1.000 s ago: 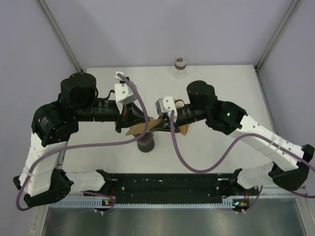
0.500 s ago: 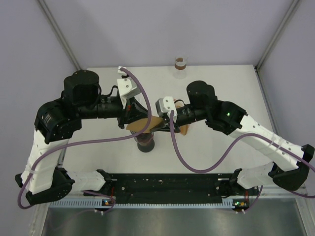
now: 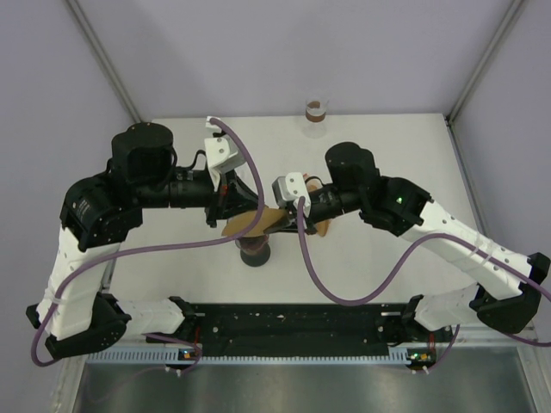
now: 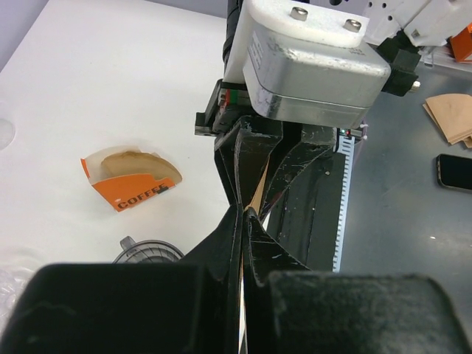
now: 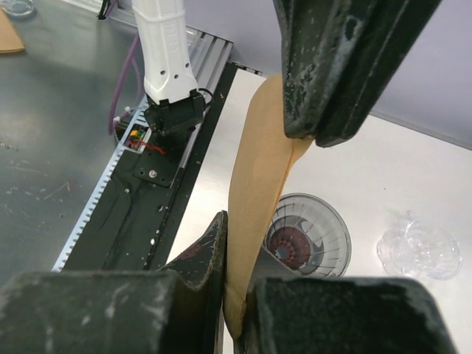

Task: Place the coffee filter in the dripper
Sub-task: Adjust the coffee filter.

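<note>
A brown paper coffee filter [image 3: 256, 225] hangs between my two grippers, just above the dark dripper [image 3: 256, 252] near the table's front middle. My left gripper [image 3: 242, 212] is shut on one edge of the filter. My right gripper [image 3: 282, 217] is shut on the opposite edge. In the right wrist view the filter [image 5: 258, 192] rises from my right gripper [image 5: 234, 295] to the left gripper's fingers [image 5: 332, 74], with the ribbed clear dripper [image 5: 313, 234] right behind it. In the left wrist view the left gripper [image 4: 242, 215] pinches the thin filter edge [image 4: 256, 195]; the dripper's rim [image 4: 147, 251] shows lower left.
An orange box of coffee filters [image 4: 129, 177] lies on the white table, partly under the right arm in the top view [image 3: 324, 226]. A small glass with a brown band [image 3: 317, 113] stands at the back edge. A clear glass object [image 5: 417, 247] lies beside the dripper.
The left wrist has moved only slightly. Both grippers stay shut on the filter. The right arm has barely moved.
</note>
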### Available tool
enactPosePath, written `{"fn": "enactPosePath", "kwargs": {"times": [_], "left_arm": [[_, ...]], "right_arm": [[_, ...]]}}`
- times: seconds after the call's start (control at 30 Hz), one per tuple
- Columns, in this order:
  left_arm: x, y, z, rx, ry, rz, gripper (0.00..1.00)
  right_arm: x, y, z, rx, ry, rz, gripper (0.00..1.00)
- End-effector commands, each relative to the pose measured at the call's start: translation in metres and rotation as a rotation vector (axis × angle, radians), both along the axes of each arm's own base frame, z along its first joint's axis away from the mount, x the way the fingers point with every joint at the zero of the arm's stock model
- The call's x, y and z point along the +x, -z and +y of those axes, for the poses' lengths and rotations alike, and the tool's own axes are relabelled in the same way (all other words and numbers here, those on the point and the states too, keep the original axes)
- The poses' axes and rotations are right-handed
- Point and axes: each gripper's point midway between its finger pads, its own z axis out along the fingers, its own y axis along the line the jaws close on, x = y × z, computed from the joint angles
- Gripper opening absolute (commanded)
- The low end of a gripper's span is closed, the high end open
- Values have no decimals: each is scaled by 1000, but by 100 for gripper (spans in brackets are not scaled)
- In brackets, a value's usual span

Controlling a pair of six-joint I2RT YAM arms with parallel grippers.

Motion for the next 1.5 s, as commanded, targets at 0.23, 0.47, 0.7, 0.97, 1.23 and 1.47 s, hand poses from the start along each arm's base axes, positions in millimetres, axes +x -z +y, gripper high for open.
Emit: {"fn": "enactPosePath", "kwargs": {"times": [0.23,0.47,0.7,0.97,1.23,1.47], "left_arm": [[-6,3,2,1,33,-10,0],[-10,11,3,31,54,1,0],[-16,6,4,14,79,-3,0],[-20,4,1,-1,96,18,9],[-13,12,3,24,56,16,9],[-12,11,3,23,55,17,21]], "right_arm": [[-5,-24,0,50,-22,-39,0],[-2,-23,2,44,-8,-36,0],[4,-22,3,36,24,-33,0],[7,-22,5,33,40,-27,0],[7,-22,5,30,44,-26,0],[11,-22,5,28,60,-27,0]]}}
